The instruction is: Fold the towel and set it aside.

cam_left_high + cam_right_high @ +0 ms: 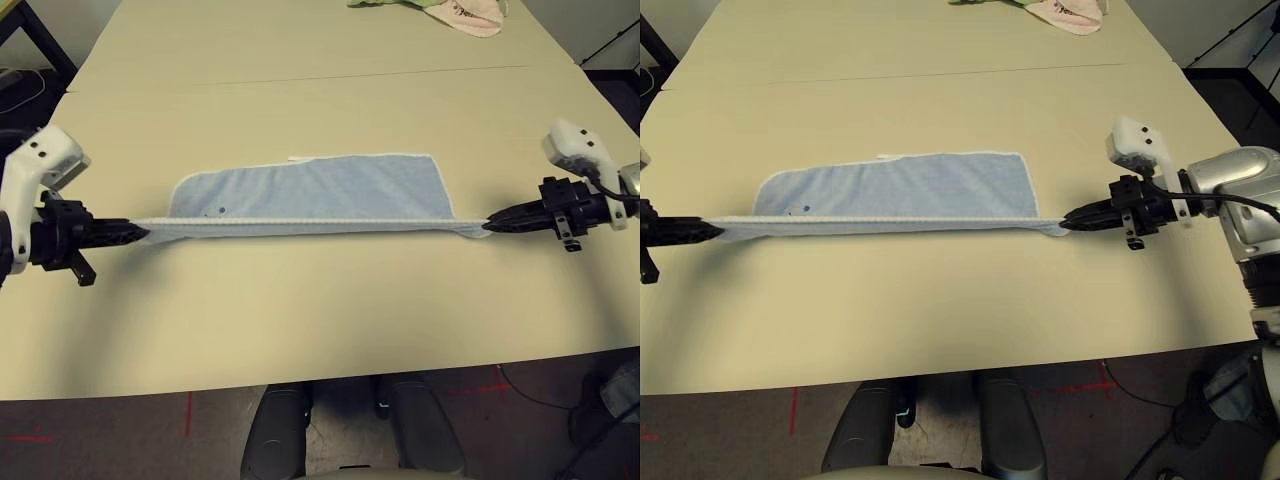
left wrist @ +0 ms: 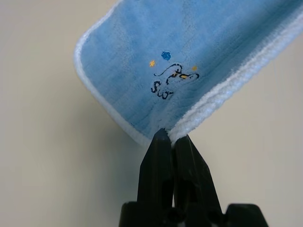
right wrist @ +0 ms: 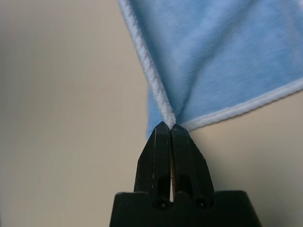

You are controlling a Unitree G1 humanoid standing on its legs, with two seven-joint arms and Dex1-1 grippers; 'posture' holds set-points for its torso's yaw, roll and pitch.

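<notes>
Holding the towel (image 1: 310, 195) stretched between our two arms, we are in the middle of the fold, as we judge it. It sits over the middle of the tan table (image 1: 320, 330), well short of the green cloth (image 1: 385, 3) and pink cloth (image 1: 468, 17) bunched at the far edge. The near hem is lifted and pulled into a taut white line from one side to the other, while the far part rests on the tabletop in a long, shallow band.

Our left gripper (image 1: 140, 234) is pinched tight on the left corner of that hem, and our right gripper (image 1: 490, 224) is pinched on the right corner, both sets of fingers pressed together with only cloth between them. Close to the left corner we see the small dark stitched mark (image 2: 173, 81).

Next, we think, both corners need to travel together toward the far edge, kept level and evenly tensioned so the hems line up before we let go.
</notes>
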